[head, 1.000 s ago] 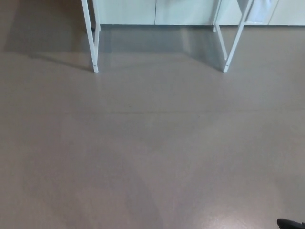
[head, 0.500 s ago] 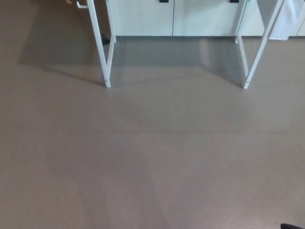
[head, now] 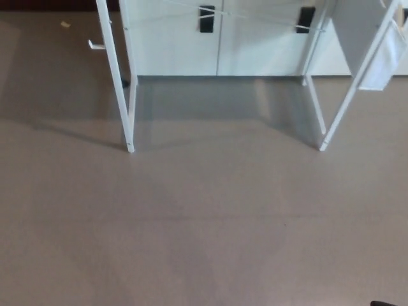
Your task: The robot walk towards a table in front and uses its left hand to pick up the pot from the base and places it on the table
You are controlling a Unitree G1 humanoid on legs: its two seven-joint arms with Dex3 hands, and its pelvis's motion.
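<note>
Neither the pot nor its base shows in the head view. Only the white legs of a table appear: the left legs [head: 121, 89] and the right legs [head: 347, 95] stand on the grey-brown floor ahead. The tabletop is out of the picture. Neither of my hands is in view. A sliver of something black [head: 386, 303] sits at the bottom right corner; I cannot tell what it is.
White cabinets with black handles [head: 206, 19] line the wall behind the table legs. A white cloth or sheet [head: 382, 60] hangs at the upper right. Grey-brown floor [head: 204, 223] stretches between me and the table.
The whole picture has shifted: the table legs and cabinets sit lower and show more than before, so the camera has moved. The black sliver at the bottom right shows less.
</note>
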